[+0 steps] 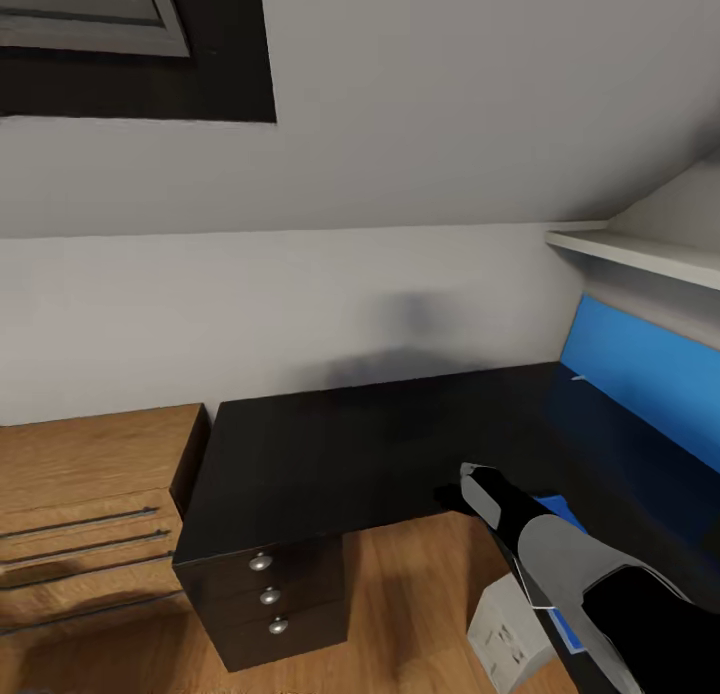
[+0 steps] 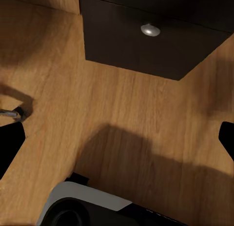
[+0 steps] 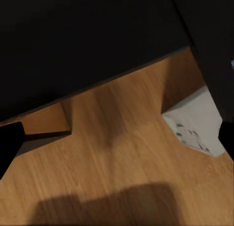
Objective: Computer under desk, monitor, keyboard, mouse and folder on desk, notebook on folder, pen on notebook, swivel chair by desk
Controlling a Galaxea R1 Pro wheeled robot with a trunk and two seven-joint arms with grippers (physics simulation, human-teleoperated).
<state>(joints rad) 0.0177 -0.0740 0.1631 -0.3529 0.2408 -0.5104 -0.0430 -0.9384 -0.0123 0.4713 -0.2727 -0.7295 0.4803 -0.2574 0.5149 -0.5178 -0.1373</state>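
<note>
The right arm reaches forward over the inner edge of the desk [image 1: 400,444], its glossy black top bare around the arm's tip. The right gripper [image 1: 478,486] sits at the near edge of the top; its jaws are seen end-on in the head view, so how far they are parted cannot be told there. In the right wrist view the two dark fingertips [image 3: 9,145] sit at opposite edges of the picture with nothing between them, so the jaws stand wide and hold nothing; past them lie the black underside or edge of the desk, the wooden floor [image 3: 122,153] and a corner of the computer [image 3: 197,128], pale grey with a perforated face, standing on the floor off to one side of the jaws. In the head view that same computer [image 1: 510,639] stands on the floor below the right arm, beside the desk's inner corner. A slice of bright blue, the folder [image 1: 560,514], shows just beside the right forearm, mostly hidden by it. The blue back panel [image 1: 640,374] runs along the far side of the desk beyond the gripper. In the left wrist view the left gripper's fingertips [image 2: 10,143] are likewise wide apart and empty, pointing down at the floor, with the black drawer unit [image 2: 146,45] and one round silver knob [image 2: 150,30] ahead of them.
</note>
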